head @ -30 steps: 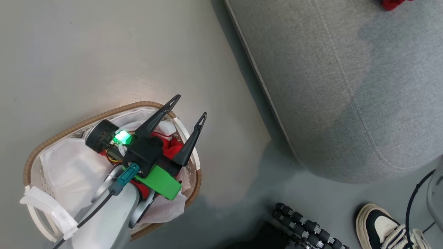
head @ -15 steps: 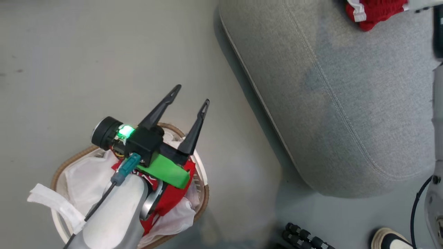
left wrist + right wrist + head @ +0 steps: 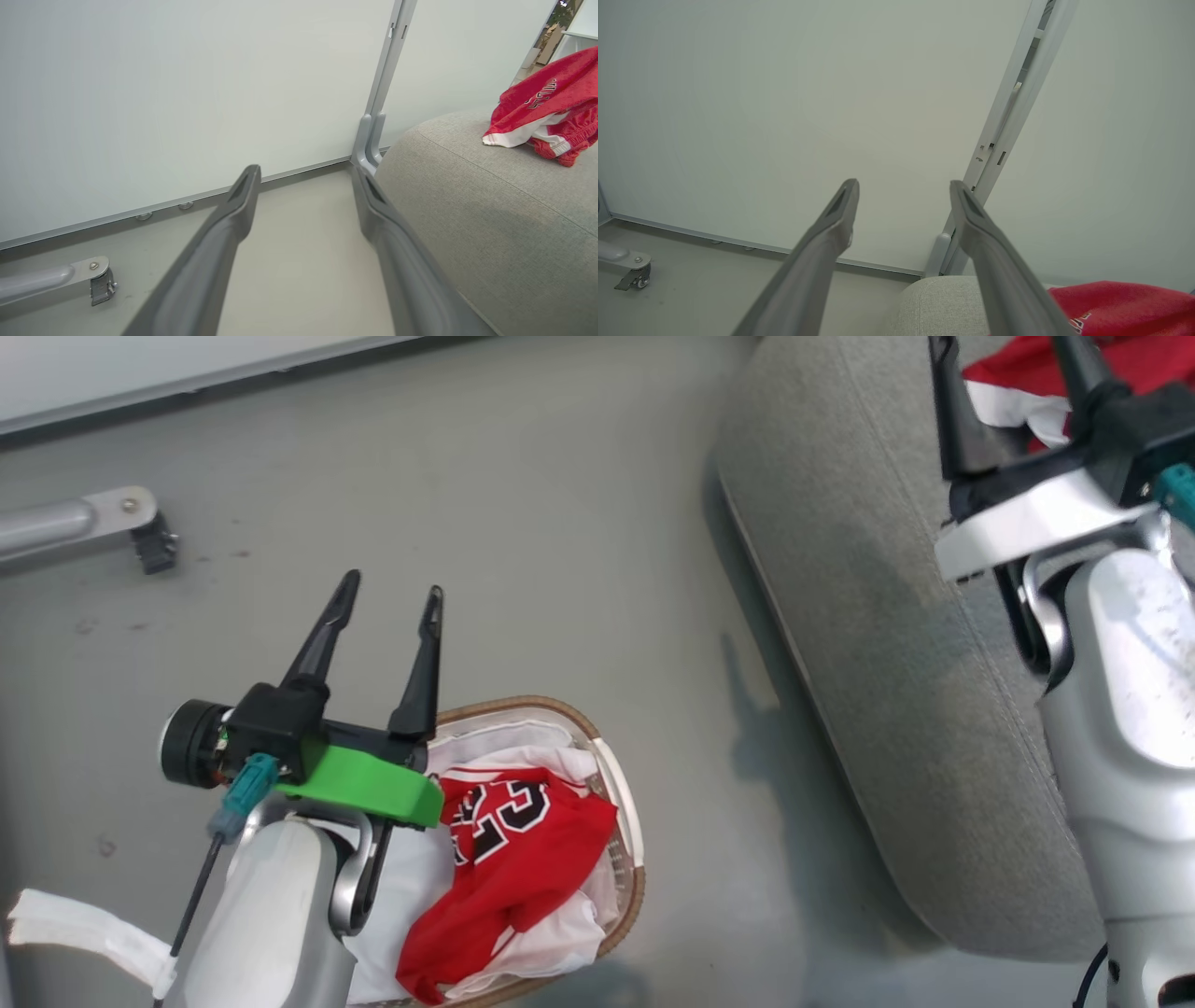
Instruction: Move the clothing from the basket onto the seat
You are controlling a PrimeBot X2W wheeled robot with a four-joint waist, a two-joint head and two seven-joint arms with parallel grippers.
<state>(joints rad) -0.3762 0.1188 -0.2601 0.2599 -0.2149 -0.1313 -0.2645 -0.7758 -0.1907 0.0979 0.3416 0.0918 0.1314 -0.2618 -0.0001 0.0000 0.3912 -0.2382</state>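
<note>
One red jersey (image 3: 523, 845) with black-and-white numbers lies crumpled on the white lining inside the basket (image 3: 611, 775), low in the head view. My left gripper (image 3: 392, 590) is open and holds nothing, its fingers reaching out past the basket's far left rim over the floor. In its wrist view the left gripper (image 3: 304, 172) faces the wall. The grey sofa (image 3: 868, 616) runs down the right side, and more red clothing (image 3: 542, 107) lies on its top. My right gripper (image 3: 903, 184) is open above the sofa, just short of that clothing (image 3: 1148, 359).
A metal leg with a caster (image 3: 121, 518) lies on the floor at the far left, under a pale wall panel (image 3: 187, 93). A white strip (image 3: 75, 924) hangs by my left forearm. Grey floor separates the basket from the sofa.
The head camera has swung, shifting the whole picture. My left gripper has come off the basket's middle toward its left rim, uncovering the jersey. My right gripper has come into view over the sofa.
</note>
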